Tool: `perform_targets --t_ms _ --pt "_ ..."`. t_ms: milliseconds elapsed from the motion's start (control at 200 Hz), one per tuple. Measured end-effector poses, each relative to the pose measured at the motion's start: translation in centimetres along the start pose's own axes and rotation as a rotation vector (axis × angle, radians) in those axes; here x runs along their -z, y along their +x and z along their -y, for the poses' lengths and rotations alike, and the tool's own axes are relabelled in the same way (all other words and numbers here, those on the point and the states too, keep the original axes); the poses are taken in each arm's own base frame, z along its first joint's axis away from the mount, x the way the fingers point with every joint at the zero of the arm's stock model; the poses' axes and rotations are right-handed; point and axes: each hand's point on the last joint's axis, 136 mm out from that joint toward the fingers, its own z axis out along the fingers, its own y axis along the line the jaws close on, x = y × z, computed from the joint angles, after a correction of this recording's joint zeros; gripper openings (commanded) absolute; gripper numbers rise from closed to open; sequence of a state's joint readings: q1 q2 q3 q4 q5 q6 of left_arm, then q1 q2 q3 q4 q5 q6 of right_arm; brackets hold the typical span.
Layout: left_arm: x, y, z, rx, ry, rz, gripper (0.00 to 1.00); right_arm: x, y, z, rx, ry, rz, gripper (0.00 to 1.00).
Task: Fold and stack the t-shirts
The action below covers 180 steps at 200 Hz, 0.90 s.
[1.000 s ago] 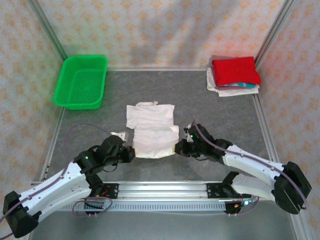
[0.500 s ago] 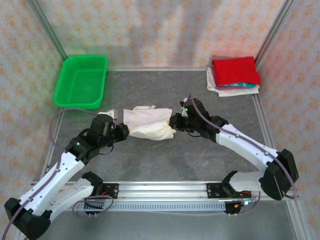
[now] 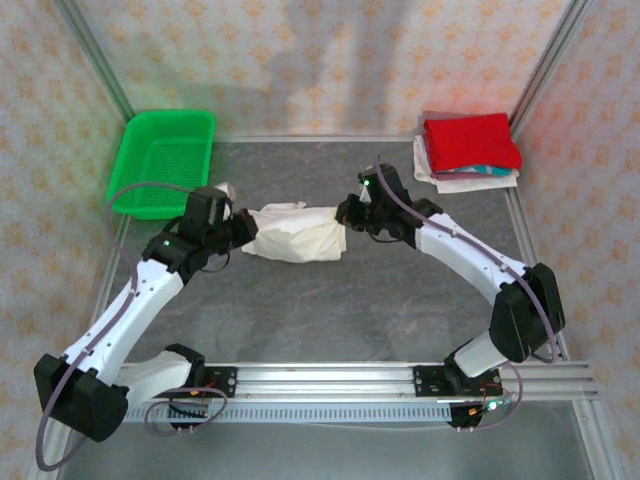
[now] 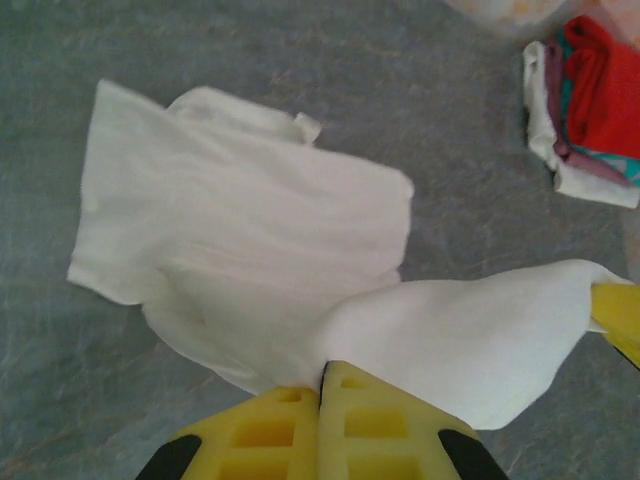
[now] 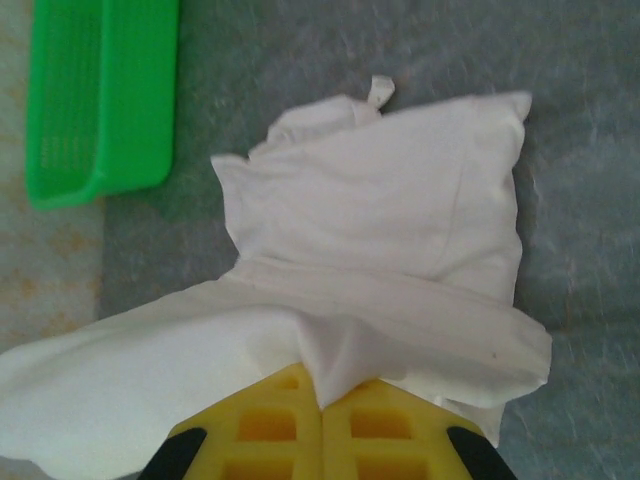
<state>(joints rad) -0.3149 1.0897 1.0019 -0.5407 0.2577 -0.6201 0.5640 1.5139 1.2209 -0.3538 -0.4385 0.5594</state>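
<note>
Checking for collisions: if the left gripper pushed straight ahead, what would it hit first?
Probably the white t-shirt it pinches: the left gripper points across the cloth lying ahead, though depth is unclear.

No legible text, perhaps blurred, even on the white t-shirt (image 4: 240, 220)

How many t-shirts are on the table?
5 visible: the cream-white shirt mid-table, held between the left gripper and right gripper; a red shirt, teal-edged shirt, mauve shirt and white shirt stacked far right. The stack may hide more.
</note>
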Motion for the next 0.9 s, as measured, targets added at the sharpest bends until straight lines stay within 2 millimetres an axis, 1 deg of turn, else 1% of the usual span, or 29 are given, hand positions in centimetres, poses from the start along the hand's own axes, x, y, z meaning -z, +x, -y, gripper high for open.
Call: perform_targets --t_ms 105,180,255,345,385,420,435,455,485,505,515,541,561,601,631,671,701,741,781,816,851,901 --pt "-0.5 -2.8 0.9 -0.002 0.012 0.024 0.0 -0.2 -2.6 -0.6 -0.002 -0.012 0.032 0.0" --pt "-1.9 -4.7 0.8 -0.005 0.002 0.03 0.0 -1.2 -4.5 -0.8 -0.002 -0.013 0.042 0.0" --pt "-4.3 -6.4 -0.1 0.001 -0.025 0.016 0.0 -2.8 -6.2 -0.8 0.0 -0.005 0.043 0.0" --pt "-8.0 -8.3 -1.7 0.026 -0.054 -0.023 0.0 -5.6 -8.1 -0.7 -0.003 0.008 0.033 0.0" --pt "-9.8 -9.2 -2.7 0.036 -0.071 -0.035 0.0 -7.2 -9.1 -0.6 -0.004 0.013 0.029 0.07" --pt "-11.1 -9.9 -3.6 0.042 -0.086 -0.044 0.0 -8.5 -9.9 -0.7 -0.004 0.014 0.027 0.19" --pt "-11.7 -10.3 -4.0 0.047 -0.095 -0.047 0.0 -9.1 -10.2 -0.6 -0.003 0.018 0.024 0.21" --pt "-12.4 -10.7 -4.5 0.048 -0.104 -0.05 0.04 -9.9 -10.7 -0.6 -0.004 0.018 0.026 0.22" --pt "-13.5 -11.3 -5.4 0.053 -0.119 -0.054 0.2 -11.1 -11.4 -0.7 0.0 0.019 0.026 0.25" --pt "-14.2 -11.7 -6.1 0.058 -0.13 -0.058 0.3 -11.9 -11.9 -0.7 0.004 0.023 0.024 0.29" --pt "-14.5 -11.9 -6.4 0.06 -0.136 -0.061 0.33 -12.2 -12.1 -0.7 0.002 0.021 0.026 0.32" --pt "-15.4 -12.4 -7.2 0.068 -0.149 -0.065 0.35 -13.3 -12.9 -0.8 0.007 0.021 0.027 0.39" --pt "-16.0 -12.8 -7.8 0.074 -0.158 -0.066 0.34 -14.1 -13.3 -0.9 0.0 0.018 0.029 0.41" --pt "-17.1 -13.7 -9.1 0.092 -0.177 -0.063 0.35 -15.6 -14.4 -1.0 0.006 0.017 0.034 0.43" --pt "-17.8 -14.2 -10.3 0.106 -0.199 -0.059 0.39 -16.6 -15.3 -1.2 0.01 0.009 0.042 0.43" --pt "-18.2 -14.3 -11.9 0.126 -0.232 -0.057 0.47 -17.6 -16.1 -1.3 0.012 0.005 0.051 0.43" --pt "-18.1 -14.2 -12.7 0.133 -0.254 -0.061 0.52 -18.1 -16.4 -1.2 0.01 0.007 0.051 0.43" --pt "-17.9 -14.0 -13.8 0.151 -0.285 -0.063 0.52 -18.4 -16.2 -0.9 0.007 0.016 0.04 0.43" --pt "-17.4 -13.9 -13.9 0.147 -0.299 -0.058 0.52 -18.4 -15.7 -0.2 0.003 0.04 0.016 0.43" --pt "-16.8 -13.7 -13.6 0.135 -0.309 -0.052 0.52 -18.2 -15.2 0.1 0.006 0.058 -0.005 0.43" --pt "-16.1 -13.4 -12.8 0.119 -0.312 -0.046 0.52 -17.8 -14.5 0.3 0.015 0.071 -0.023 0.42" --pt "-14.8 -12.9 -10.6 0.082 -0.292 -0.03 0.51 -17.2 -12.9 0.7 0.026 0.095 -0.061 0.39"
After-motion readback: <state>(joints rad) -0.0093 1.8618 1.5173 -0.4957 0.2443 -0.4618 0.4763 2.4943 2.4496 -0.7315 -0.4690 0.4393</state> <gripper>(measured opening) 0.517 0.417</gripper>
